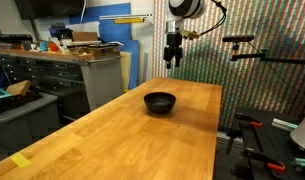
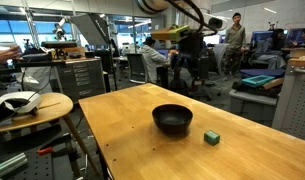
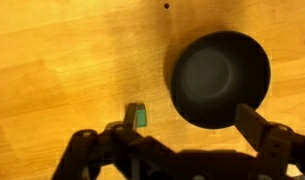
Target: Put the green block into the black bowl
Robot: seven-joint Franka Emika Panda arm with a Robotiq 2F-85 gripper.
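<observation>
- We read the gripper (image 3: 187,140) as raised, its fingers spread and empty.
- The green block (image 3: 139,116) lies below it, near one fingertip and just beside the black bowl (image 3: 220,78).

The arm (image 1: 185,8) hangs high, claw (image 1: 173,52) pointing straight down; its fingers (image 3: 254,124) spread wide, empty.

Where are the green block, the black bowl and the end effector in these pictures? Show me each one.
green block (image 2: 211,137): in an exterior view, middle of the block.
black bowl (image 2: 172,127): in an exterior view, front outer wall.
end effector (image 1: 173,60): in an exterior view, midway between its fingertips.
</observation>
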